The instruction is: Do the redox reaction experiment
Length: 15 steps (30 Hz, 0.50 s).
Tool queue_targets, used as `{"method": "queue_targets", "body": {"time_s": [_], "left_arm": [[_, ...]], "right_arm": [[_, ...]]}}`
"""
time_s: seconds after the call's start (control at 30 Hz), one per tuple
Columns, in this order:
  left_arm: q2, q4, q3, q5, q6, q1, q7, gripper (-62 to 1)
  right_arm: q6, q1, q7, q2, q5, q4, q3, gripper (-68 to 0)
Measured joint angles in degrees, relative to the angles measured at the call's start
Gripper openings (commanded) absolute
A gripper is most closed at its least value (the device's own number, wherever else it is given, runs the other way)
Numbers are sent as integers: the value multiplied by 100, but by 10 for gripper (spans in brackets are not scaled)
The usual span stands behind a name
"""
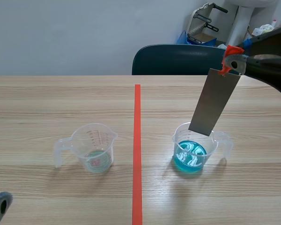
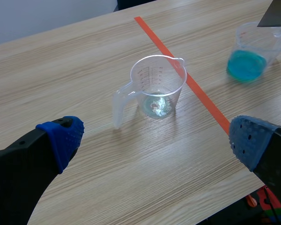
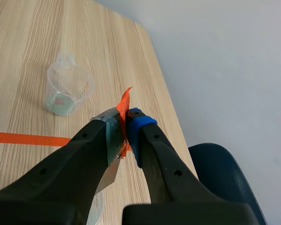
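**Over the blue cup: metal strip held at the rim**

Right side of the table, past the tape line (image 1: 137, 150). My right gripper (image 3: 126, 124) is up high, fingers pressed together on the top end of a flat grey metal strip (image 1: 214, 102). An orange-red tab (image 1: 230, 50) sticks out of the pinch at that end. The strip hangs tilted, with its lower end toward the middle of the table.

- Blue cup (image 1: 195, 149): clear measuring cup with bright blue liquid in the bottom, its handle pointing away from the tape line. The strip's lower edge sits at about rim height and is clear of the liquid. I cannot tell whether it is just inside the rim or just above it.
- Clear cup (image 2: 157, 86): stands on the other side of the tape line, well apart from the blue cup, upright, with its handle pointing outward. Something pale lies at its bottom, too faint to name.
- My left gripper (image 2: 154, 136): low at the near edge of the table (image 1: 47, 98), fingers spread wide and holding nothing. The clear cup stands ahead of it, untouched.

A dark chair (image 1: 178, 60) stands behind the far edge.
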State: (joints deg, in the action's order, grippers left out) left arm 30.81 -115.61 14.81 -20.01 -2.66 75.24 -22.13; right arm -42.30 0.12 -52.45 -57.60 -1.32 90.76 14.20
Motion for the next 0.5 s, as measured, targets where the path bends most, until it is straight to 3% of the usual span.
{"method": "queue_targets", "body": {"time_s": [0.5], "left_arm": [[0, 0, 0, 0, 0, 0, -2, 14]], "right_arm": [[-2, 0, 24, 48, 0, 0, 0, -667]]}}
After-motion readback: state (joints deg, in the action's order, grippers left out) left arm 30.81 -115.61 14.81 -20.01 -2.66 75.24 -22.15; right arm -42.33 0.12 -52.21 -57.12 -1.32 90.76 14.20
